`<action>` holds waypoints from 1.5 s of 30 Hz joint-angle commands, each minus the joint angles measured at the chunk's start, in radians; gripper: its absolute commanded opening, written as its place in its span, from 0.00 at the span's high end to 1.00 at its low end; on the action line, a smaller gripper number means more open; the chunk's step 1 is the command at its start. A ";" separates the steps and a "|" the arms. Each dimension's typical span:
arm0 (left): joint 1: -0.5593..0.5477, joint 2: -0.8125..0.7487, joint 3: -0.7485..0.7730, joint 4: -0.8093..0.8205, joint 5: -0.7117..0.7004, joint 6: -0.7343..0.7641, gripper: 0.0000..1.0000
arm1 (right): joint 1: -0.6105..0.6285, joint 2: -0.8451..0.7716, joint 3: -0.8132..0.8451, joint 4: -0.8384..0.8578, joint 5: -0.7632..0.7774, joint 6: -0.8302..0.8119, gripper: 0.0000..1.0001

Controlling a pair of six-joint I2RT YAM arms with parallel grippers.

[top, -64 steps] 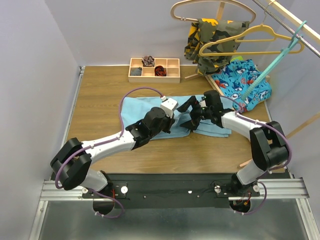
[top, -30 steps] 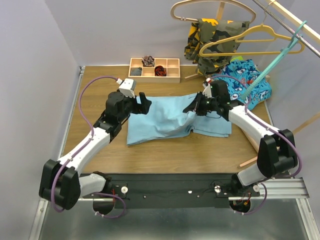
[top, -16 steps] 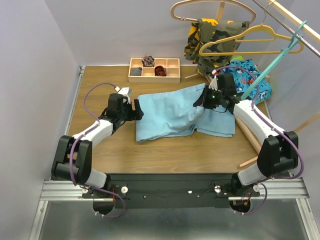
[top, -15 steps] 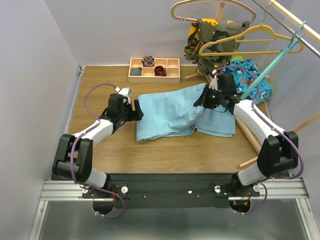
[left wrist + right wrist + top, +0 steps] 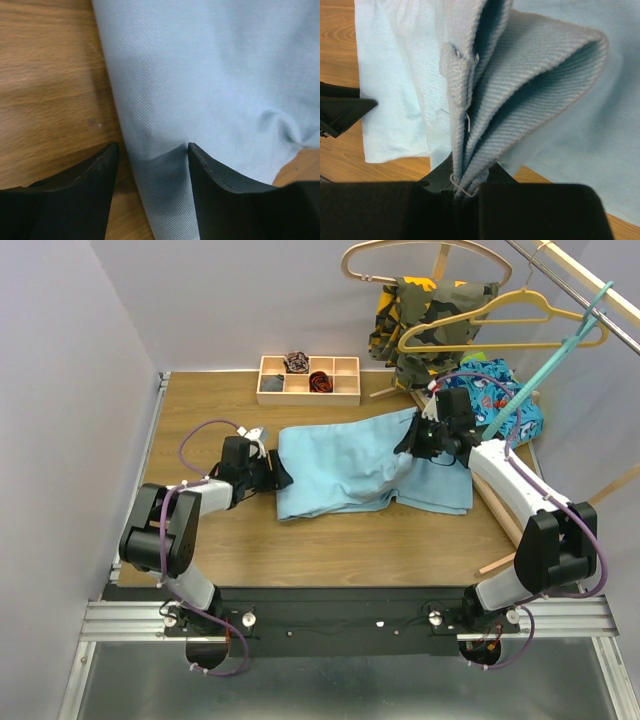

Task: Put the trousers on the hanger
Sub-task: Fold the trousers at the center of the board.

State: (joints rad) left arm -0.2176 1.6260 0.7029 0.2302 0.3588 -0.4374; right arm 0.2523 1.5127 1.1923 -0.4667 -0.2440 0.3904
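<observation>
Looking at the trousers first: they lie flat on the table, long axis running left to right across the middle, with the right end gathered and lifted off the wood. That lifted end is in my right gripper. In the right wrist view, its jaws are clamped on a bunch of folded layers that fan upward from the pinch.

At the opposite end, the left gripper sits low at the cloth's left edge. In the left wrist view its fingers stand apart with the edge of the fabric lying between them, not yet pinched.

The hanger slants up and away at the far right, above the shark-print cloth. Its lower end is near the right gripper and well apart from the left one.

So the move turns on this, as I judge it: the hanger lies beyond the trousers' right end, roughly in line with their length. The right arm is much the nearer, and the left arm would have to carry its end across the whole table.
</observation>
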 commanded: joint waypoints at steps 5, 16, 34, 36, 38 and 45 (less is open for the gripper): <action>0.009 0.087 0.016 0.054 0.142 -0.087 1.00 | -0.015 -0.037 -0.048 -0.003 0.028 -0.035 0.99; 0.087 -0.044 0.297 -0.486 -0.305 0.195 1.00 | 0.031 -0.036 -0.132 0.011 -0.081 -0.005 0.99; 0.129 -0.144 0.237 -0.502 -0.252 0.167 0.08 | 0.107 -0.043 -0.001 0.011 -0.037 0.059 0.99; 0.127 -0.149 0.241 -0.496 -0.244 0.166 0.07 | 0.107 -0.049 0.042 -0.019 -0.023 0.029 0.99; 0.129 -0.146 0.247 -0.491 -0.233 0.167 0.07 | 0.107 -0.057 0.067 -0.055 0.018 0.010 0.99; 0.129 -0.137 0.244 -0.470 -0.207 0.180 0.08 | 0.099 -0.042 0.092 -0.096 0.147 -0.074 0.99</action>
State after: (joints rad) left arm -0.0872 1.5013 0.9356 -0.2729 0.1085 -0.2691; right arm 0.3649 1.4868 1.2526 -0.5247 -0.2211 0.3893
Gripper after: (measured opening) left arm 0.924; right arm 0.138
